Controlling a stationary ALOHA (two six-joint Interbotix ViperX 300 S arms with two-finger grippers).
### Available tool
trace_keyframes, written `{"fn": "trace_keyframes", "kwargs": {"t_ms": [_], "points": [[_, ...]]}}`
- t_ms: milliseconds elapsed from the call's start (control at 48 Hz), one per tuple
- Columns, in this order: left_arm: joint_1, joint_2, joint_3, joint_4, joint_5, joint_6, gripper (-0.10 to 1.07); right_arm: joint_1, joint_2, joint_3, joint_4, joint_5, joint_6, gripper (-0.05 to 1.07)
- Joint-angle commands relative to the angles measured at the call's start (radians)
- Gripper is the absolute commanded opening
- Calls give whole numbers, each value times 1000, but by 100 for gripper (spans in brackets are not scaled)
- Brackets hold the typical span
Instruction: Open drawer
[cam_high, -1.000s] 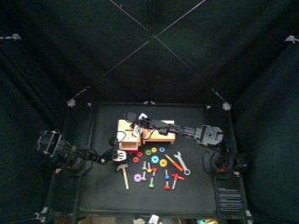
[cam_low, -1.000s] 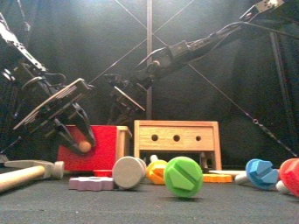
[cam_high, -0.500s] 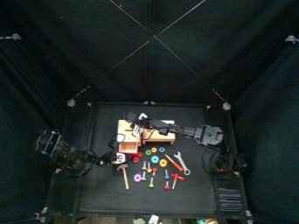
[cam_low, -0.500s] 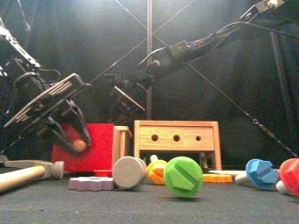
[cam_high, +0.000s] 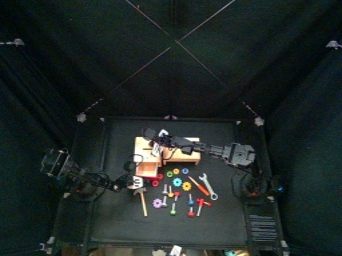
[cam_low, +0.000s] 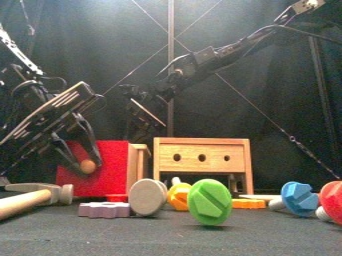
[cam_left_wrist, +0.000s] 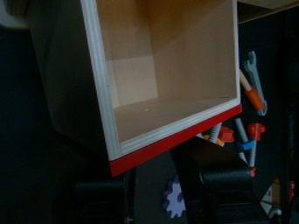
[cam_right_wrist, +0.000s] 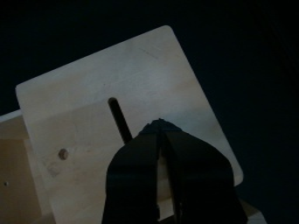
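Note:
The drawer stands pulled out of the pale-wood box, its empty pale inside showing behind a red front. My left gripper hangs just in front of that red front, open, with only a purple gear showing in the gap. In the front view the left gripper sits at the red front's left side, by a small tan knob. My right gripper is shut, its tip resting on the pale box's top.
An orange-tan box with dark dots stands right of the drawer. Toy tools lie in front: a wooden hammer, purple gear, white disc, green screw, blue and red pieces.
In the front view my left gripper has drifted a little left, still at the red front. The drawer has slid a little further out, and the right arm have stayed put.

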Motion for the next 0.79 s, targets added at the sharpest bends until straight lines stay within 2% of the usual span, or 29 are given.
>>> {"fn": "trace_keyframes", "kwargs": {"t_ms": [0,229,583,771], "points": [[-15,-11,-20,3,3,5,62,-2,-28,-14,-2,5,-2,2],[-15,-12,-18,5,-2,5,63,-2,-28,-17,-2,5,-2,2],[-15,-12,-21,14,-23,6,82,3,-29,-23,-2,5,-2,2],[-15,-25,-21,34,-38,9,85,3,-29,-26,-2,5,-2,2]]}}
